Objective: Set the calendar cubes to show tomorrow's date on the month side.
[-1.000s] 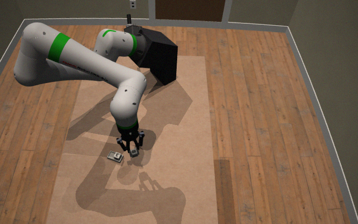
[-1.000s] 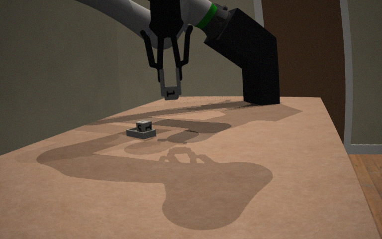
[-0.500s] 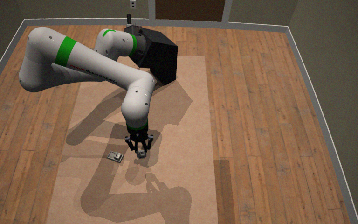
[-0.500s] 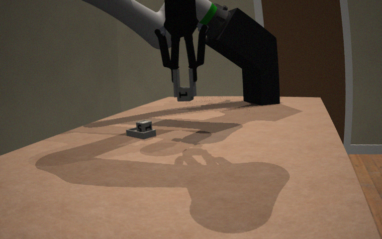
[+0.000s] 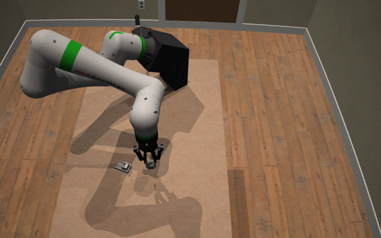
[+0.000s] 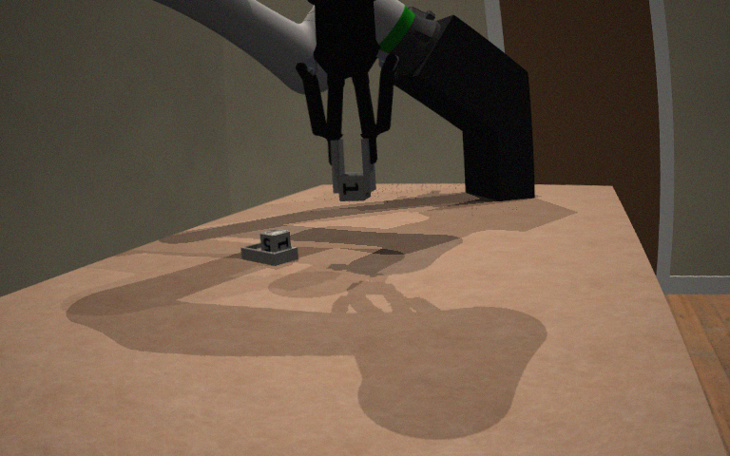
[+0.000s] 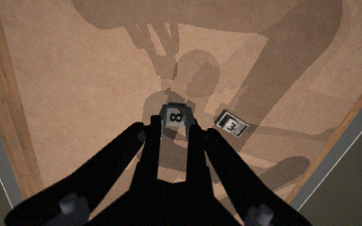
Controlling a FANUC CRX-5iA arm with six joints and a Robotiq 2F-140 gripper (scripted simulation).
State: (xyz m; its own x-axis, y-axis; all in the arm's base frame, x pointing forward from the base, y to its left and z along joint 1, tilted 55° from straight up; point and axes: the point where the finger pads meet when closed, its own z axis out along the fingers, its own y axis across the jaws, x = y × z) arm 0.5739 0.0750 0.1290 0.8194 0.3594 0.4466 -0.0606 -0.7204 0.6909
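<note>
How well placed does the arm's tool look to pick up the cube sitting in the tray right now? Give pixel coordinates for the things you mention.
Probably not yet: the tool (image 5: 150,162) (image 6: 353,180) (image 7: 176,112) is shut on another cube (image 5: 150,164) (image 6: 354,188) (image 7: 175,117). The tray cube (image 5: 125,165) (image 6: 275,240) (image 7: 231,124) looks open from above, so freeing the tool should come first.
</note>
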